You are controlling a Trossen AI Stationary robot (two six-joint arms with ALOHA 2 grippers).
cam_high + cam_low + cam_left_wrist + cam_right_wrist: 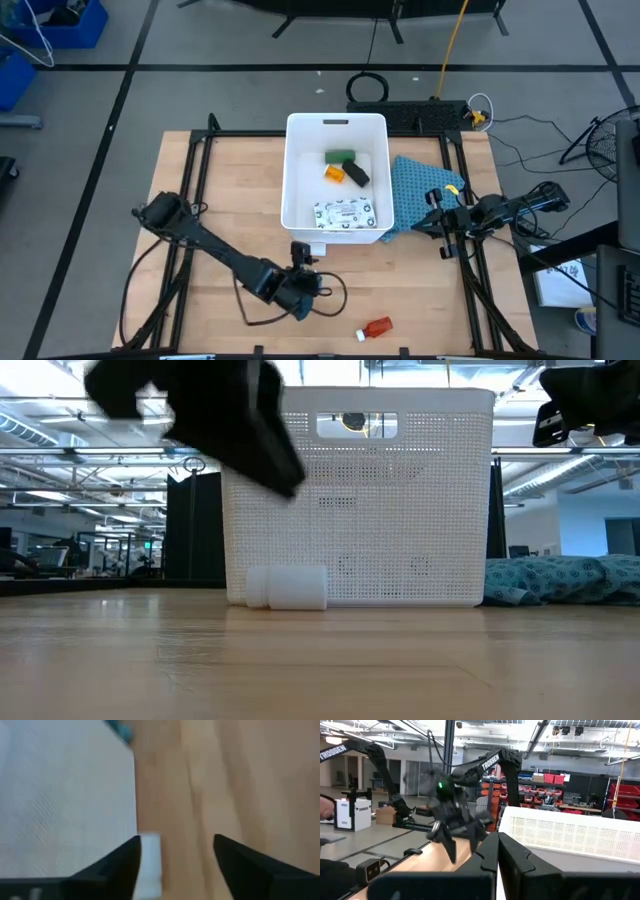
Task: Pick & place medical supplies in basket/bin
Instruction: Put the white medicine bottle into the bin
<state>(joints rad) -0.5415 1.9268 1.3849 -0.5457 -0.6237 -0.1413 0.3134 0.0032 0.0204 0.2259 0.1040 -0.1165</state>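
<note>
The white tub point(298, 170) stands mid-table and holds the green block point(340, 156), orange-and-white vial point(334, 173), black block point(357, 176) and white printed packet point(345, 214). A small white cylinder point(288, 587) lies on its side on the table against the tub's near wall. The red white-capped bottle point(377, 327) lies near the table's near edge. My left gripper point(305, 252) hovers open just above and near the white cylinder point(150, 855), which shows beside one finger. My right gripper point(432, 212) waits shut at the table's right, over the blue cloth.
The blue patterned cloth point(420, 190) lies bunched against the tub's right wall. Bare wood lies between the tub and the table's near edge point(420, 290). The tub's tall near wall point(65, 795) stands close beside my left gripper.
</note>
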